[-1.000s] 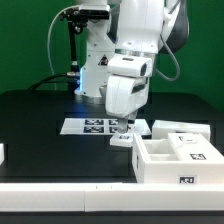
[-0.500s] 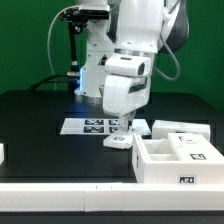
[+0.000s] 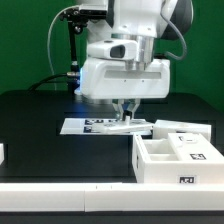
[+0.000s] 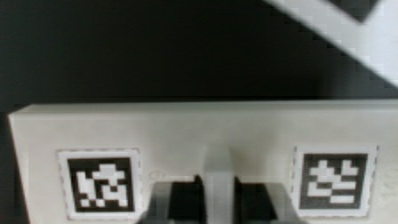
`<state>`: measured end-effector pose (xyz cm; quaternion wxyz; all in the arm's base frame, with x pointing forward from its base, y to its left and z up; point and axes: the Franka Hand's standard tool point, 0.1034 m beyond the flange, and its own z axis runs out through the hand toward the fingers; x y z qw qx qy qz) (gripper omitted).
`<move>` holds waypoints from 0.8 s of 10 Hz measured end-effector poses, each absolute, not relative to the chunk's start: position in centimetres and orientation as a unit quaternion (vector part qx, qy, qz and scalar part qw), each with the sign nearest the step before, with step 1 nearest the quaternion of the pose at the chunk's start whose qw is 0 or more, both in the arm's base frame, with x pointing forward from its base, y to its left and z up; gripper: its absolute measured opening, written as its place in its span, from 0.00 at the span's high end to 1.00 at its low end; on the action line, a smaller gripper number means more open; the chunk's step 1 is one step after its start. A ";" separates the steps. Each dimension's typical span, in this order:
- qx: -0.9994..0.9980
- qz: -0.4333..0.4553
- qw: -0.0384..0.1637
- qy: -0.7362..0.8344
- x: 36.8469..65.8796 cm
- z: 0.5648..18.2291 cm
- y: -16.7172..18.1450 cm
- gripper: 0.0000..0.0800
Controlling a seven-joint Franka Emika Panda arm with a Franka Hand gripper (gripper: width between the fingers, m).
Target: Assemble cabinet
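Note:
My gripper (image 3: 124, 110) is shut on a small white cabinet panel (image 3: 134, 127) and holds it a little above the black table, over the marker board (image 3: 85, 125). In the wrist view the panel (image 4: 214, 130) fills the lower half of the frame and carries two black-and-white tags. My gripper (image 4: 217, 198) has its dark fingers (image 4: 175, 205) pinching a thin raised rib between the tags. The white open cabinet body (image 3: 176, 156), with inner compartments and tags, stands at the exterior view's right near the front.
A white ledge (image 3: 70, 196) runs along the table's front edge. A small white part (image 3: 2, 153) shows at the exterior view's far left edge. A black stand with cables (image 3: 70, 50) rises behind the arm.
The wrist has turned less than a quarter turn, so the hand now faces broadside. The panel has come up off the table and moved back toward the marker board.

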<state>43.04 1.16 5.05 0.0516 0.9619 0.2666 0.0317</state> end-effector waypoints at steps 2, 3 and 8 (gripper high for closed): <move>0.982 0.030 0.048 0.179 42.5 4.6 1.3 0.92; 0.988 0.033 0.047 0.145 42.6 4.8 1.0 0.92; 0.987 0.044 0.012 -0.153 43.2 6.2 1.6 0.92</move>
